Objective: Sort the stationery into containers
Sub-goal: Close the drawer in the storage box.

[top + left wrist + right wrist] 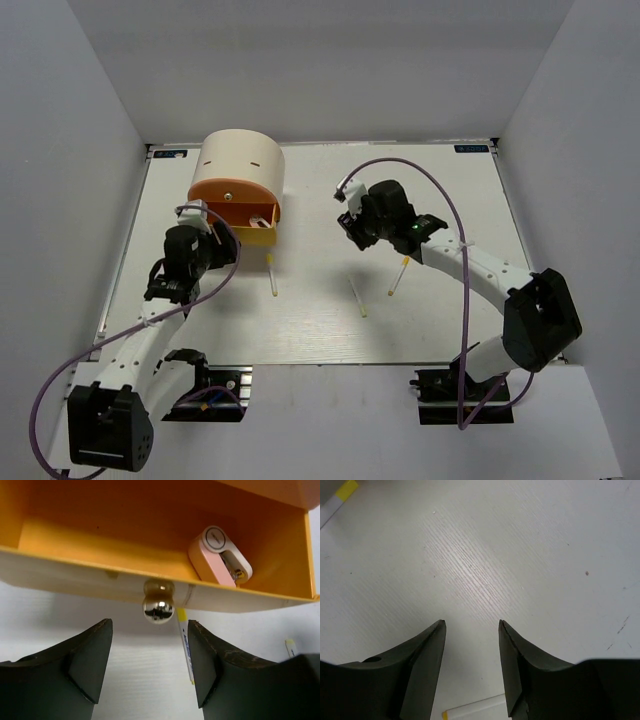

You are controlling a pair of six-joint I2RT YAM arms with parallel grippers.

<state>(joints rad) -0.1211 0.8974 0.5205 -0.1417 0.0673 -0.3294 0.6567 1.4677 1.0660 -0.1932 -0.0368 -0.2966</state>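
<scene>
1. We see the left jaws standing apart and empty, just before the knob [158, 607] of the open yellow drawer [100, 577].
2. A pinkish item [220, 555] lies at that drawer's right end.
3. The right jaws hang apart and empty over the tabletop [450, 200].
4. 3 pale sticks [358, 298] lie on the tabletop.
</scene>
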